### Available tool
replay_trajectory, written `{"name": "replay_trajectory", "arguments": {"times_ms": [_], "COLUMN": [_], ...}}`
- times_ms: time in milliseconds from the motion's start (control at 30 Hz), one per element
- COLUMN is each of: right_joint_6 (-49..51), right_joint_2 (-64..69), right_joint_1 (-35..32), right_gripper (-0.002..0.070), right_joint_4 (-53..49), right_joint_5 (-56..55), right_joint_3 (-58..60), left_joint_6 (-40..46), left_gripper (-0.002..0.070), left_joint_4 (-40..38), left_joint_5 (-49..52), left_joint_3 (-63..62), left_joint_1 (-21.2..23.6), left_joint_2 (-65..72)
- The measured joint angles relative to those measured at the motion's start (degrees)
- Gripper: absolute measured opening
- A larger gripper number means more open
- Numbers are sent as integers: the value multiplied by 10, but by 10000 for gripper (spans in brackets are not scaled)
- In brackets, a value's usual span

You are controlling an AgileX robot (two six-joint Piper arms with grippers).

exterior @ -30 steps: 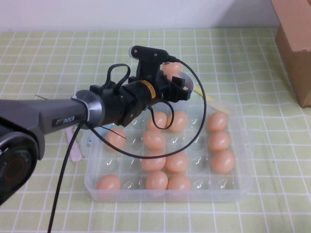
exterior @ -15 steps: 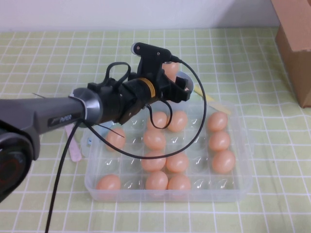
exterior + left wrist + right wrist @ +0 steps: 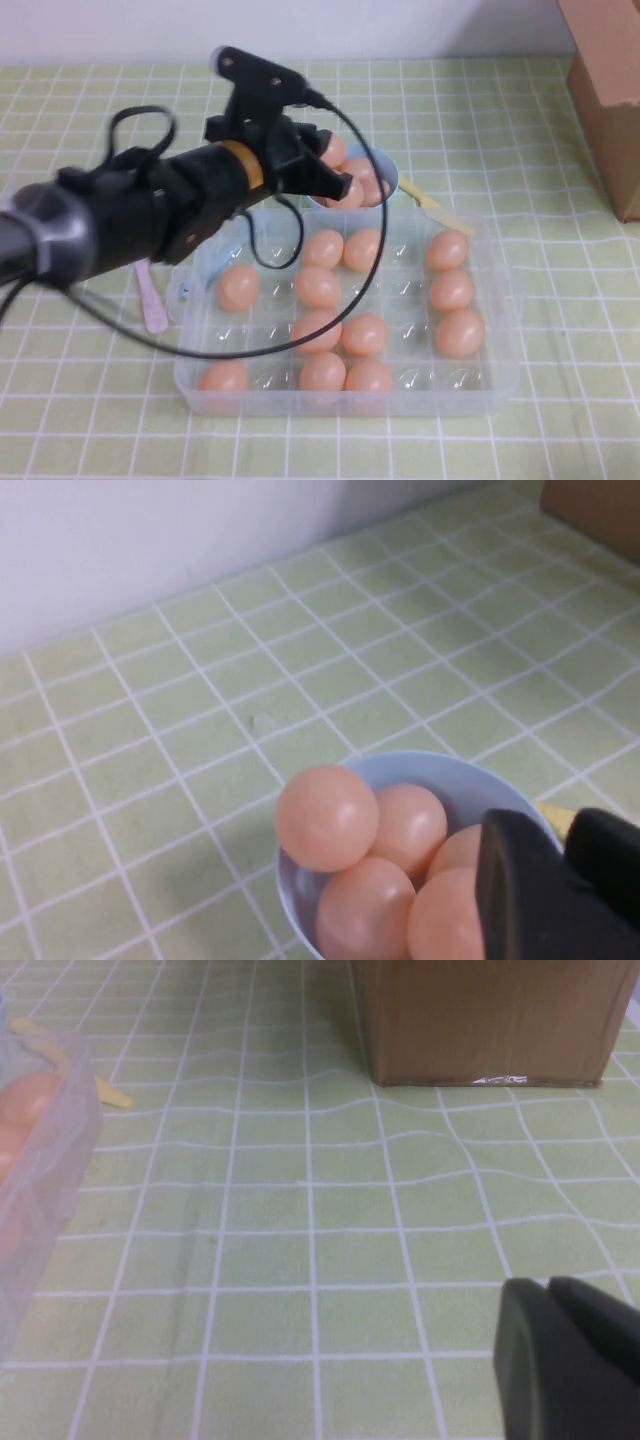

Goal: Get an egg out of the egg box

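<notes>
Far left on the table, a pink stick, beside the egg box. Behind the middle of the box's far edge, the left gripper, at the rim of a blue bowl just behind the box. Fingers nearly shut in the wrist view, gripping nothing; in the bowl, the topmost egg (four or five eggs together). Further right, a cardboard box. Right gripper only in its wrist view, fingers closed, low over the green cloth.
</notes>
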Motion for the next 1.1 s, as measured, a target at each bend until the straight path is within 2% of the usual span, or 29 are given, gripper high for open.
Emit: {"name": "replay_trajectory", "arguments": {"times_ms": [67,133,333,567,700,933,1100], "right_joint_6": [0,0,0,0,0,0,0], "right_joint_2": [0,0,0,0,0,0,0], "right_joint_1": [0,0,0,0,0,0,0], "right_gripper": [-17,-17,-17,-17,-17,-17,-17], "right_joint_4": [0,0,0,0,0,0,0], "right_joint_5": [0,0,0,0,0,0,0], "right_joint_3": [0,0,0,0,0,0,0], "left_joint_6": [0,2,19,23,21,-99,-112], "left_gripper": [46,18,1,0,0,-1,-1], "left_joint_4": [0,0,1,1,1,-1,8], "left_joint_5": [-30,-53,-63,-28,29,209,320], "left_joint_3": [45,85,166,244,279,330,334], "left_joint_1": [7,11,15,15,15,15,15], "left_joint_2": [-42,-89,-225,-382,-460,-594,-680]}}
